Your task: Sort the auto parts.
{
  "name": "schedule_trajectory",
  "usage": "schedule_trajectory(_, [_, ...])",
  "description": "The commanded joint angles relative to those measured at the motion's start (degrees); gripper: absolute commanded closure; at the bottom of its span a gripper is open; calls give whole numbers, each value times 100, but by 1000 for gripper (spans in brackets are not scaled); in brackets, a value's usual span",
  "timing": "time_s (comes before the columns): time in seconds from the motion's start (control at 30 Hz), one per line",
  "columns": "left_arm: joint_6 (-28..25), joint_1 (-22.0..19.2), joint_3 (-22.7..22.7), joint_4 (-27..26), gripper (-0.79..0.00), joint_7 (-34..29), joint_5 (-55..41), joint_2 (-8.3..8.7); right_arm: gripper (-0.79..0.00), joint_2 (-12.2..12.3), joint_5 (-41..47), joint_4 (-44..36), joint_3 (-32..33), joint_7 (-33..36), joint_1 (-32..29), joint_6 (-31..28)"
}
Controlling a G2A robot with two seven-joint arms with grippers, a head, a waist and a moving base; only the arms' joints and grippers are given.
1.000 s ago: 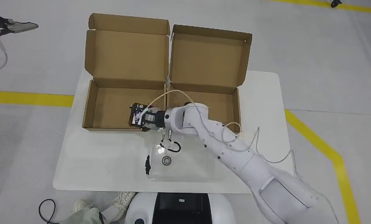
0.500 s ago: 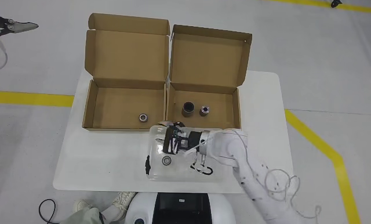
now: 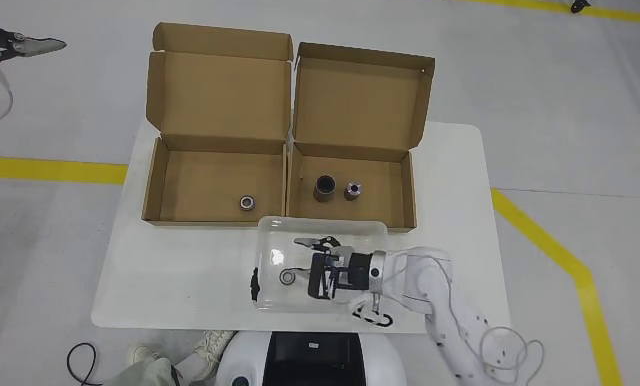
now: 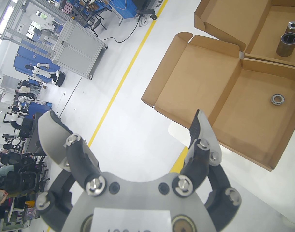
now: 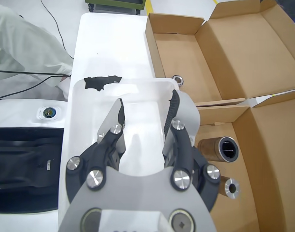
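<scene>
My right gripper (image 3: 316, 274) (image 5: 147, 112) hangs open over the clear plastic tray (image 3: 372, 228) (image 5: 72, 112), nothing between its fingers. A small metal ring (image 3: 288, 277) lies in the tray just ahead of the fingertips. The left cardboard box (image 3: 160, 191) holds one bearing (image 3: 246, 201) (image 5: 178, 79) (image 4: 277, 99). The right box (image 3: 405, 196) holds a dark cylinder (image 3: 325, 188) (image 5: 222, 149) (image 4: 287, 44) and a small steel bushing (image 3: 351, 192) (image 5: 230, 188). My left gripper (image 4: 124, 124) is open and empty, held in the air beyond the left box.
A black piece (image 3: 255, 283) (image 5: 101, 82) sits at the tray's end. Both box lids stand open at the back. The white table (image 3: 450, 176) has bare room right of the boxes.
My right gripper was over the left box a second ago. It has left the bearing there and pulled back over the clear tray.
</scene>
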Motion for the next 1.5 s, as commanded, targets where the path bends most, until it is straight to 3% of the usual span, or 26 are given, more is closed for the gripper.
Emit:
schedule_trajectory(0.0, [0, 0, 0, 0, -785, 0, 0, 0, -332, 18, 8, 72, -25, 15, 14, -61])
schedule_trajectory(0.53, [0, 0, 0, 0, -785, 0, 0, 0, -379, 12, -58, 1189, -696, 156, 571, 120])
schedule_trajectory(1.2, [0, 0, 0, 0, -785, 0, 0, 0, -379, -144, 177, 2201, -1550, 409, 1330, 366])
schedule_trajectory(1.47, [0, 0, 0, 0, -785, 0, 0, 0, -440, -227, 264, 2396, -1865, 688, 1551, 491])
